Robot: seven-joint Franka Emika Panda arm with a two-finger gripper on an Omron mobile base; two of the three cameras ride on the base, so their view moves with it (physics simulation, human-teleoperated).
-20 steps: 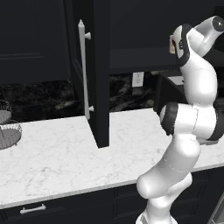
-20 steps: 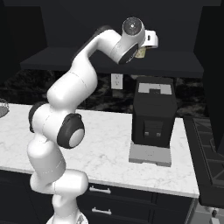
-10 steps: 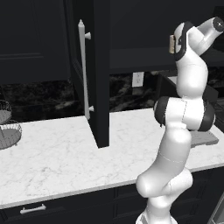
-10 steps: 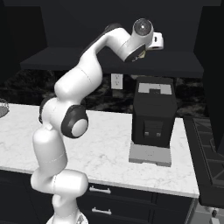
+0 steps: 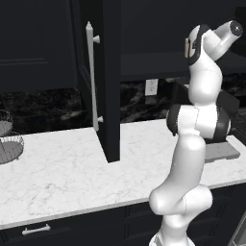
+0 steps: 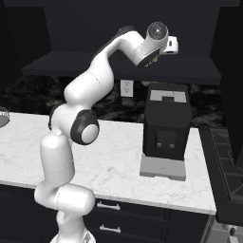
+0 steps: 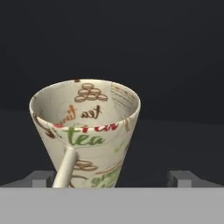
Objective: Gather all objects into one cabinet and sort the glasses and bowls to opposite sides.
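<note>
While the cabinet [image 5: 111,81] stands with its door swung out over the counter [image 5: 62,178], I see my gripper [image 7: 113,178] spread wide, released, either side of the upright cream mug [image 7: 87,131] on its dark shelf.

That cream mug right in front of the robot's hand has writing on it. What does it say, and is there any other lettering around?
"tea": in green on the cream mug, outside.
"tea": in brown inside its rim.
Other lettering on the mug is cut off or too blurred to read.
</note>
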